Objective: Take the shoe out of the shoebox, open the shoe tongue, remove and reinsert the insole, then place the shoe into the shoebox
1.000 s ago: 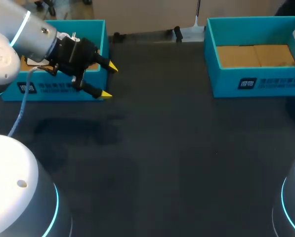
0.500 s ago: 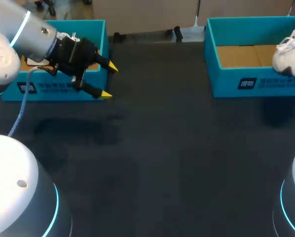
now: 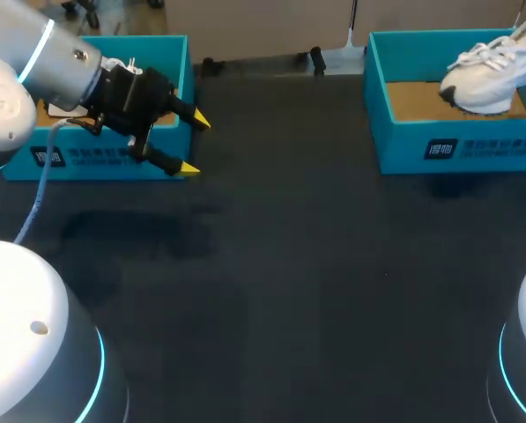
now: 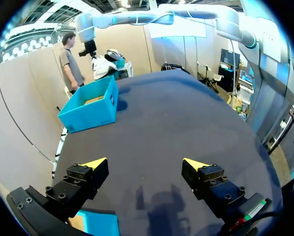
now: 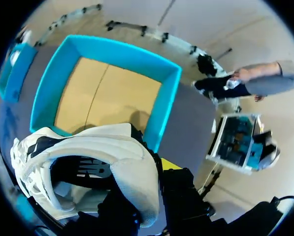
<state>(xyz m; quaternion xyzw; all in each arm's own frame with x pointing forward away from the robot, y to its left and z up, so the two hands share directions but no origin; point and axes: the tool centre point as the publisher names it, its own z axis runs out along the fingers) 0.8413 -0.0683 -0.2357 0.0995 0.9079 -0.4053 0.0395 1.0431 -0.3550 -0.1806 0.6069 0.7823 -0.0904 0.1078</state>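
Right wrist view: your right gripper clamps the white shoe by its heel collar. Ahead of its fingers, the teal shoebox shows brown cardboard. Your left gripper gapes wide, empty.

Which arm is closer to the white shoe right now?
Right. The right gripper holds the shoe by its heel above the right box; the left gripper, jaws open, sits across the table beside the left box.

Matt table; cloth shoe; cardboard-floored shoebox.
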